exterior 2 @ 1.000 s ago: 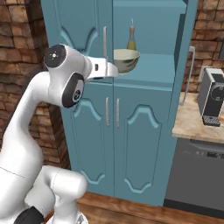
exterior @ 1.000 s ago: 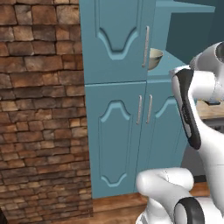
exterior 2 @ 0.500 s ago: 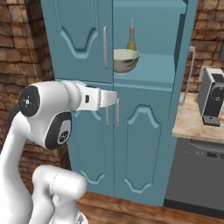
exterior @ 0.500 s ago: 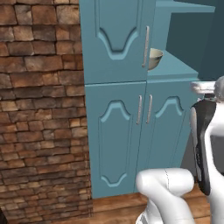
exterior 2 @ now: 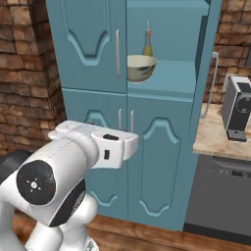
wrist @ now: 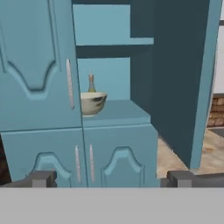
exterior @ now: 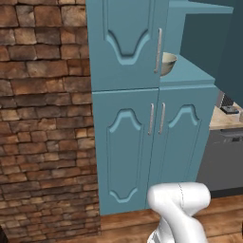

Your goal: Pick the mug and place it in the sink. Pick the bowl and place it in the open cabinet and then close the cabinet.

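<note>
One step remains: shutting the tall teal-blue arched-panel cabinet (exterior 2: pixel 162 73), its right door (wrist: pixel 183 78) swung open.
The wide-open, empty gripper (wrist: pixel 111 178) faces the cabinet; the round pale grey-green bowl (exterior 2: pixel 141 68) rests near the shelf's front edge, so a hard swing of the door may clip it.

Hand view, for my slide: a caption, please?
Open gripper faces the cabinet; bowl on its shelf, right door open.

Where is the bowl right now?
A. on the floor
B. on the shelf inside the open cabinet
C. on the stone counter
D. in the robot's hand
B: the bowl sits on the shelf of the open cabinet, in front of a slim bottle.
</note>
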Motion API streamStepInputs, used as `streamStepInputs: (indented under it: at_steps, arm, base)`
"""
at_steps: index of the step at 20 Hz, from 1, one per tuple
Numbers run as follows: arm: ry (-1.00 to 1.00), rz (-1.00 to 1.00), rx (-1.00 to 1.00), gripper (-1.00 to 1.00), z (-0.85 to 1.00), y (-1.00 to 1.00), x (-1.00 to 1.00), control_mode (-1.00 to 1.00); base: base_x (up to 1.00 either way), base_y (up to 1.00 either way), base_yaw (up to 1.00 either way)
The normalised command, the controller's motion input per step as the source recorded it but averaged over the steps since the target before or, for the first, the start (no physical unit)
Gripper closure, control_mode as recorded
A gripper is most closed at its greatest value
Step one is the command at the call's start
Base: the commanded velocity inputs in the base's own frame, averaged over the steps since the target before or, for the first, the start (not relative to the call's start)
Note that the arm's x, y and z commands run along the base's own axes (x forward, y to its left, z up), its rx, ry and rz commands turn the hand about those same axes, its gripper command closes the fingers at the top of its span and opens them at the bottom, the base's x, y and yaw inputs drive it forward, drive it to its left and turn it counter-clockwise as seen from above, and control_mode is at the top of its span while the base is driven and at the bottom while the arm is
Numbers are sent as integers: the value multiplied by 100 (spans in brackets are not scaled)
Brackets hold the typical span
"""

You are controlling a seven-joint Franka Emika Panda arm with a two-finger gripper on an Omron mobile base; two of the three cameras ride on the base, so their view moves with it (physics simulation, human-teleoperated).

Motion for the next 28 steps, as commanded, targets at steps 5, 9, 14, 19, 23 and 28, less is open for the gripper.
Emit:
streamStepInputs:
  at_steps: [5, 9, 14, 19, 23, 28]
  arm:
    - [-1, 26, 10, -100, 0, -36, -56, -100]
    - [-9, 2, 3, -100, 7, -57, -71, -100]
    - [-3, 20, 6, -100, 2, -57, -16, -100]
    - [4, 25, 5, -100, 0, -57, 57, -100]
    - [0, 24, 1, -100, 0, -38, 53, -100]
    - [-1, 33, 2, -100, -1, -37, 71, -100]
  base:
    - [0, 0, 0]
    - [0, 0, 0]
    - [0, 0, 0]
    - [0, 0, 0]
    - [0, 0, 0]
    - [0, 0, 0]
